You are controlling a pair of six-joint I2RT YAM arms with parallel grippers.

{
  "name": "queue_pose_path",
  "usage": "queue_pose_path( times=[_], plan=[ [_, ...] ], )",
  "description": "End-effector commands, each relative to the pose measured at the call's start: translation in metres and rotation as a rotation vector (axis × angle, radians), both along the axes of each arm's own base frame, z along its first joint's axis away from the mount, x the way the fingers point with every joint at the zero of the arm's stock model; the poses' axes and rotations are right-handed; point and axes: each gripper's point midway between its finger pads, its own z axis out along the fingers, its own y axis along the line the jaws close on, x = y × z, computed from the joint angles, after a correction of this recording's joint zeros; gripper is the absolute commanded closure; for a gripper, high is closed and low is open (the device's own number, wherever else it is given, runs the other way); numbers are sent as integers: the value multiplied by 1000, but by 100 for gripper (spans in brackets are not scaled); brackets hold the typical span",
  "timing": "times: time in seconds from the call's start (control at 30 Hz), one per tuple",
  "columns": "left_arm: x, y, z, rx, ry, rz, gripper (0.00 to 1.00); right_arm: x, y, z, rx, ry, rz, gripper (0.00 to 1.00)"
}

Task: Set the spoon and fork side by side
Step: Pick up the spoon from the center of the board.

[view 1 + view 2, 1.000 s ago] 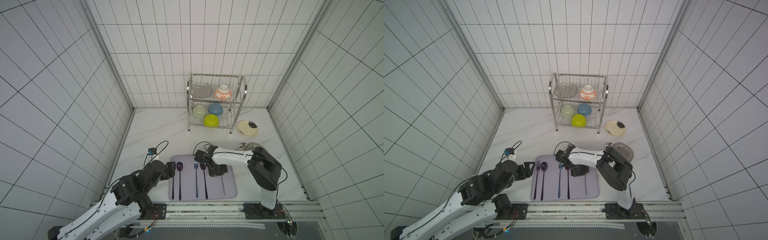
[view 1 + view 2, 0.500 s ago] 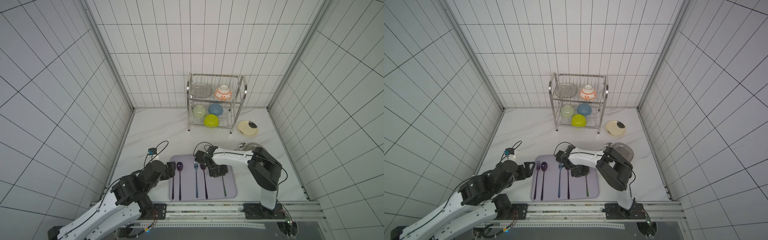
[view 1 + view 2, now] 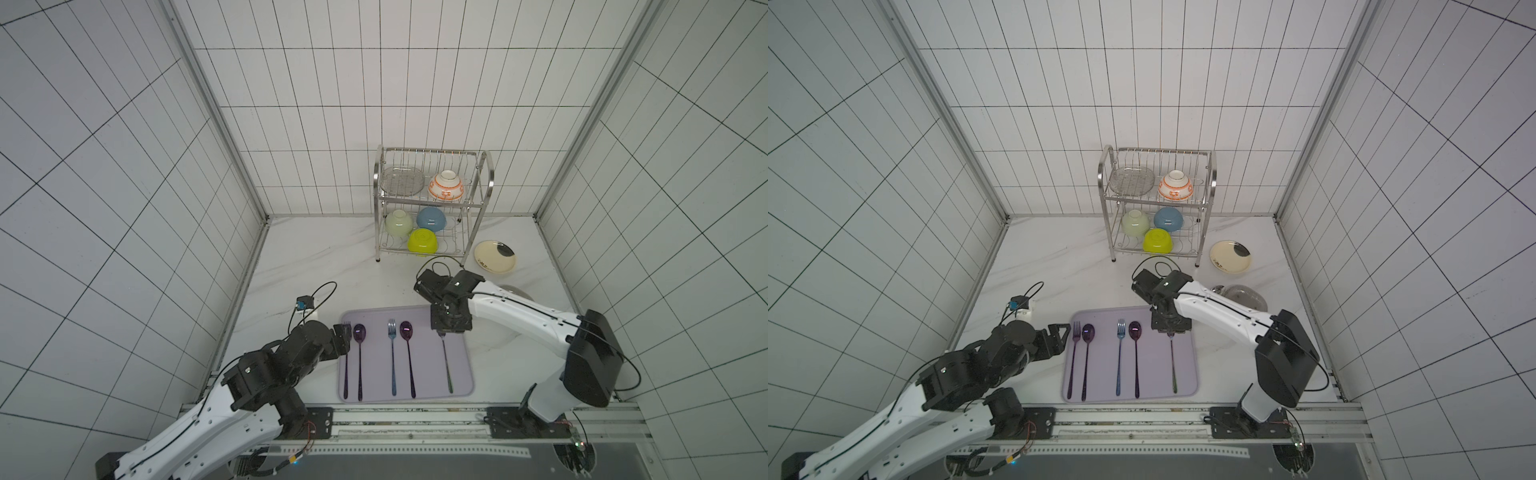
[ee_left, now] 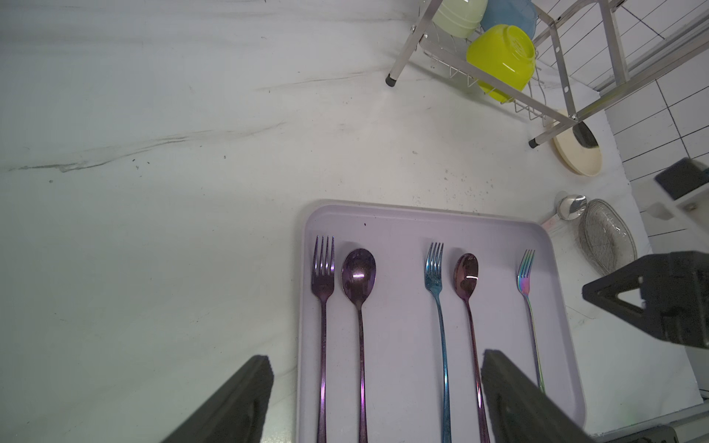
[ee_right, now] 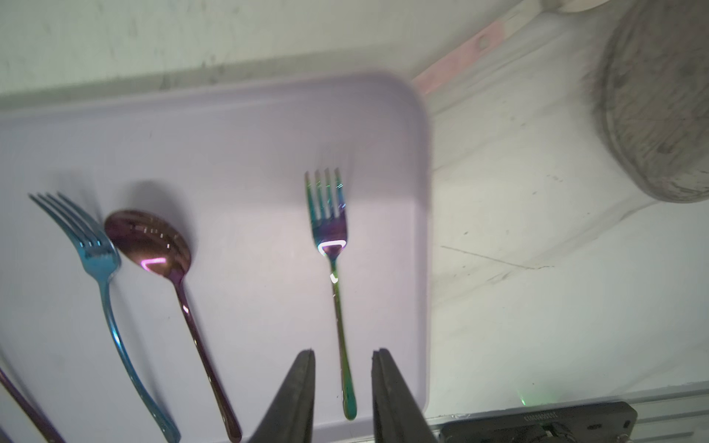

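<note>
- Right gripper [image 5: 343, 353] hangs low over the lavender tray [image 5: 230, 126]. Its jaws are a little apart and hold nothing. The handle of the rainbow fork [image 5: 330, 234] shows in the gap, lying flat on the tray.
- That fork lies alone near the tray's right edge, tines pointing at the tray's far edge. No spoon is next to it yet.
- It looks like thin, stiff metal: light, shiny and slippy. Since it lies flat, I think the best place to pinch it is across the thin handle, about halfway along, from straight above.
- Toward the tray's middle lie a blue fork [image 4: 434, 276] and a rose spoon [image 4: 466, 274], close together as a pair.
- By the tray's left edge lie a purple fork [image 4: 323, 276] and a purple spoon [image 4: 358, 272], another pair.
- Left gripper [image 4: 374, 356] hovers at the tray's left edge, jaws wide apart and empty.
- Just off the tray's far right corner lies a steel spoon [image 4: 571, 207] with a pink handle, beside a glass dish [image 4: 604, 241]. My guess is that this spoon goes next to the rainbow fork. Its round end would slip, so the flat pink handle looks like the part to grab.
- Farther out past that corner sits a cream plate [image 4: 577, 157].
- No brand or word can be read. A black block [image 5: 537, 422] has tiny raised letters, too small to make out.
</note>
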Motion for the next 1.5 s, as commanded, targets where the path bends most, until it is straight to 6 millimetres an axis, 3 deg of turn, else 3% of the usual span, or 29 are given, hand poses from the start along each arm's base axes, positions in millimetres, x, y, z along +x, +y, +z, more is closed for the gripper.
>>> queue_pose_path(
  times=[0.0, 0.13, 0.23, 0.5, 0.73, 1.07, 1.2, 1.37, 1.47],
  plan=[
    [2, -5, 4, -4, -13, -19, 13, 14, -30, 0, 79, 24, -144, 66],
    [3, -7, 2, 8, -5, -23, 13, 49, -66, -9, 193, 1, -378, 61],
    [4, -8, 0, 20, 1, -25, 13, 74, -81, -23, 228, -11, -503, 60],
    [5, -8, -3, 26, 15, -16, 13, 120, -70, -56, 247, -7, -623, 60],
    [5, -6, -2, 27, 12, -6, 13, 131, -67, -81, 204, 25, -666, 61],
    [6, -5, -4, 29, 6, -2, 13, 127, -69, -104, 163, 75, -699, 66],
    [6, -6, -5, 33, 12, -6, 13, 130, -72, -104, 155, 59, -726, 78],
    [5, -7, -7, 32, 25, -3, 13, 141, -81, -91, 155, -30, -759, 99],
    [5, -6, -8, 27, 29, 4, 13, 149, -86, -81, 148, -83, -751, 100]
  ],
)
